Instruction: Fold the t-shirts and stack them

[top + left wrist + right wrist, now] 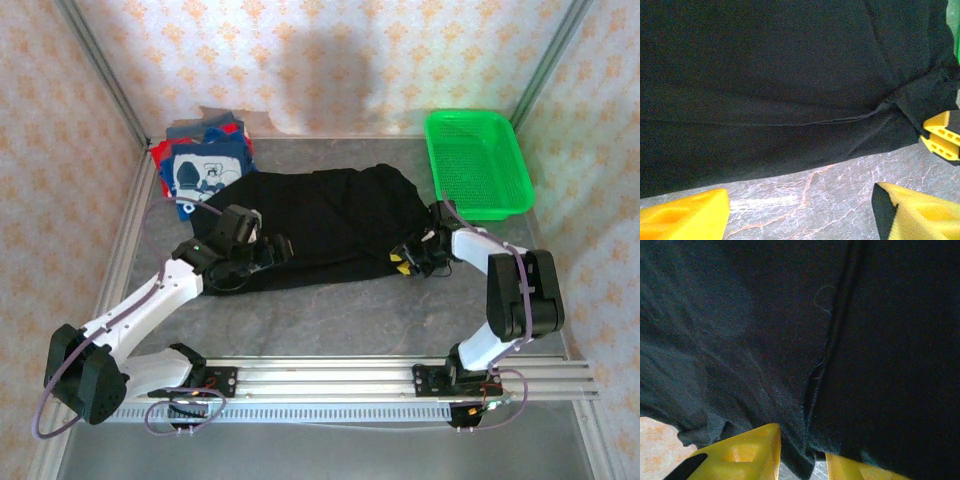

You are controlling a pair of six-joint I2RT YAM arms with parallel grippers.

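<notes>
A large black t-shirt [320,220] lies spread across the middle of the table, its near hem [790,167] running along the grey surface. My left gripper [275,248] hovers over the shirt just behind that hem, well in from its left end, open, with nothing between its yellow fingers [690,215]. My right gripper [403,260] sits at the shirt's near right corner; its fingers [755,450] stand a little apart with a fold of the black cloth [810,440] between them. A navy t-shirt with a white print [205,170] lies at the back left on top of a red one [160,152].
A bright green mesh basket [478,165] stands at the back right, close to the black shirt's far right corner. Patterned walls enclose the table on three sides. The right gripper's yellow fingers [942,137] show at the right edge of the left wrist view.
</notes>
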